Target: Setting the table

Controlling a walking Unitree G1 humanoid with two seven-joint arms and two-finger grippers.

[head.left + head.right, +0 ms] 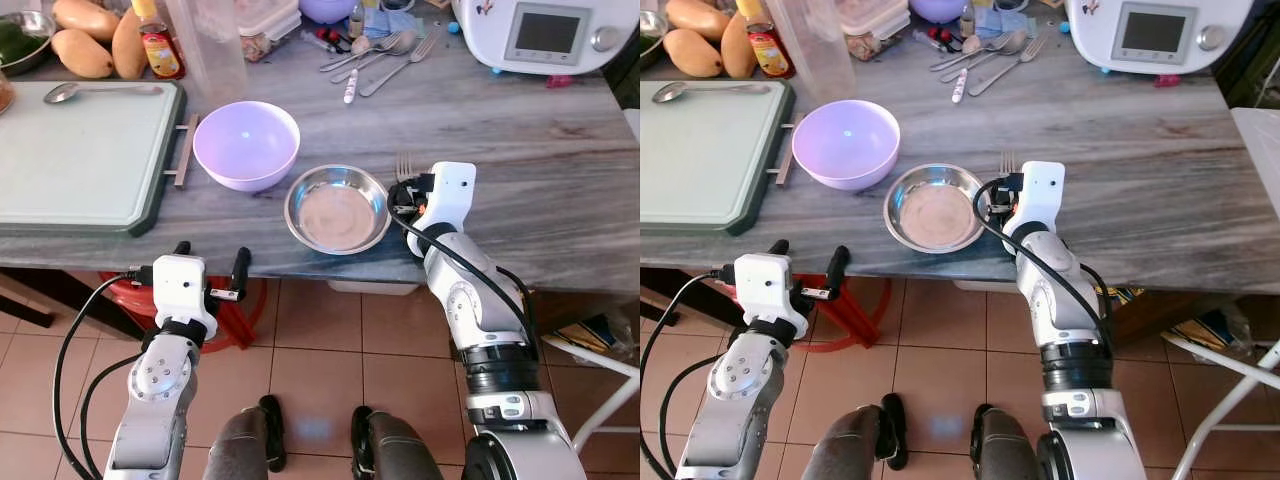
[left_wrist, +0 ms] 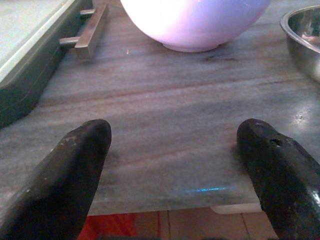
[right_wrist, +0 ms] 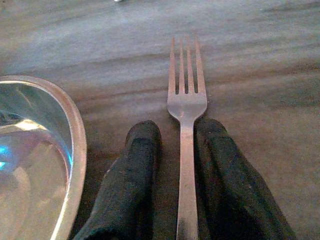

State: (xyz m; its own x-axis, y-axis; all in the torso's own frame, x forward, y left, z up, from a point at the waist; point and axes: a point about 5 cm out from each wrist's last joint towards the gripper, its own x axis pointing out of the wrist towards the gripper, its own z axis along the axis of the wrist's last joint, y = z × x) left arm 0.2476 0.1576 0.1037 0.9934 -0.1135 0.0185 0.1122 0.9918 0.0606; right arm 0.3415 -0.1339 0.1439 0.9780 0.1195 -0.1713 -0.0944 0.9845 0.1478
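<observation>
A fork (image 3: 186, 100) lies flat on the grey wooden table (image 1: 520, 170), its tines (image 1: 404, 165) pointing away from me, just right of a steel bowl (image 1: 337, 208). My right gripper (image 3: 175, 130) rests low over the table with the fork's handle between its fingers. The right finger touches the handle and a narrow gap shows on the other side, so the jaws stand slightly open. A lilac bowl (image 1: 246, 143) sits to the left of the steel bowl. My left gripper (image 1: 212, 258) hovers open at the table's front edge, with nothing between its fingers (image 2: 75, 165).
A pale cutting board (image 1: 80, 160) with a spoon (image 1: 60, 92) lies at the left. Loose cutlery (image 1: 375, 55), mangoes (image 1: 85, 50), a sauce bottle and a white appliance (image 1: 545, 35) line the back. A red stool (image 1: 235, 310) stands under the table.
</observation>
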